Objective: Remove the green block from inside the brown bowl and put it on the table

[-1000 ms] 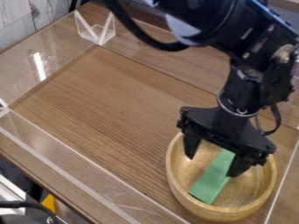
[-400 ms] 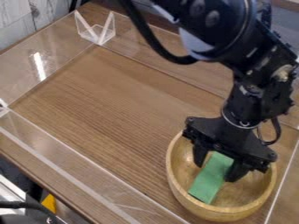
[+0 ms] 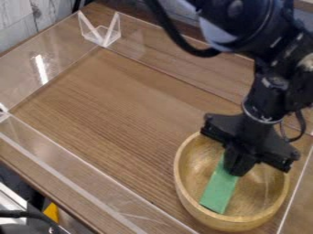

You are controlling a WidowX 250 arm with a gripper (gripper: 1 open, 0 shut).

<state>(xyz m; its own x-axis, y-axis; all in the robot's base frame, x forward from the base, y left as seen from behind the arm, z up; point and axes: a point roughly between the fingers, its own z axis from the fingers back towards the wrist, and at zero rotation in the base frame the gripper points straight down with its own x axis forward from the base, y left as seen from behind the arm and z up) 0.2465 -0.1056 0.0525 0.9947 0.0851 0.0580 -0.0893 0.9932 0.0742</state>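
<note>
Fingers of the black robot gripper (image 3: pixel 236 161) are shut above the upper end of the flat light-green rectangular block (image 3: pixel 222 190), which lies inside the round light-brown wooden bowl (image 3: pixel 189 174) on the wood-grain table (image 3: pixel 110 110).
</note>
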